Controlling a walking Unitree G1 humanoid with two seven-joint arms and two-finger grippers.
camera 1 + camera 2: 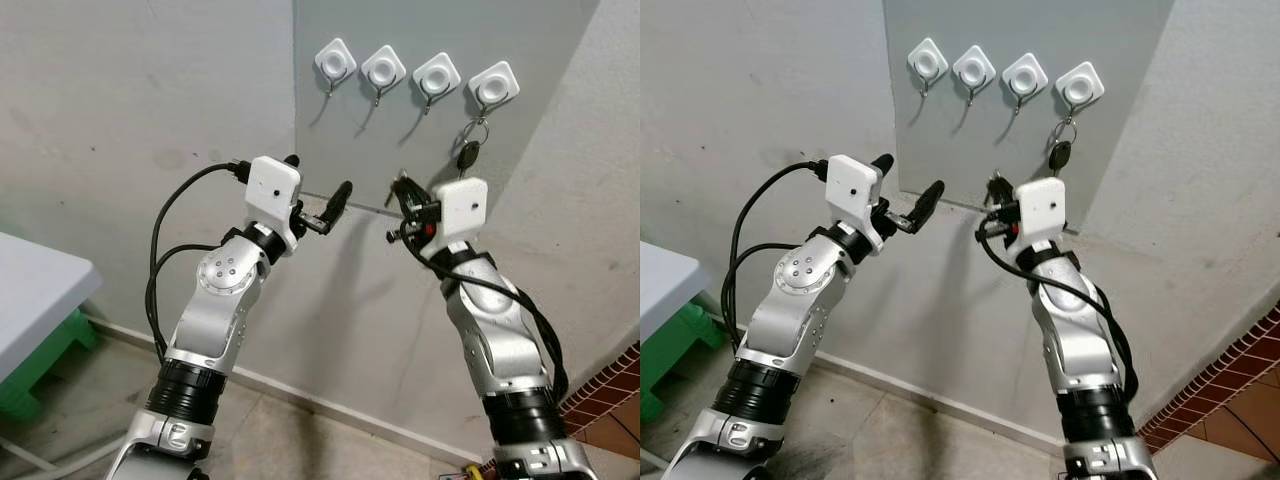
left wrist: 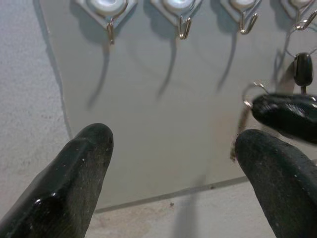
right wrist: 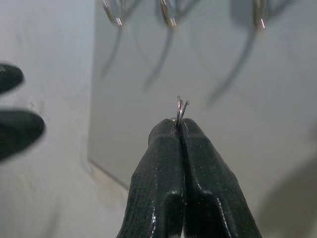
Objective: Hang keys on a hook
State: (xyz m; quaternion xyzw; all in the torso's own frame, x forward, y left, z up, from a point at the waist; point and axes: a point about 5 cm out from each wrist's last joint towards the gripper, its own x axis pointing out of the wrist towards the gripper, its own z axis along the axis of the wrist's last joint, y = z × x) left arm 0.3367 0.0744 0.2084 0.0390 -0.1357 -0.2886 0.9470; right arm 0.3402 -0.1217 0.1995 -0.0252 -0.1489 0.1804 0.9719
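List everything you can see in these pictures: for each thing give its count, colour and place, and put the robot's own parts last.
Hooks: four, white bases with metal hooks, in a row near the top of the grey panel.
Grey panel: one, grey, fixed to the wall.
Hung key: one, black head on a metal ring, on the hook at the robot's far right.
Key ring: one, metal, pinched in the right gripper, below the hooks.
Table: one, pale top, at the robot's left.
Stool: one, green, under the table.
Brick floor edge: red, at the lower right.
Left gripper: black fingers apart, raised in front of the panel.
Right gripper: black fingers closed on the key ring.
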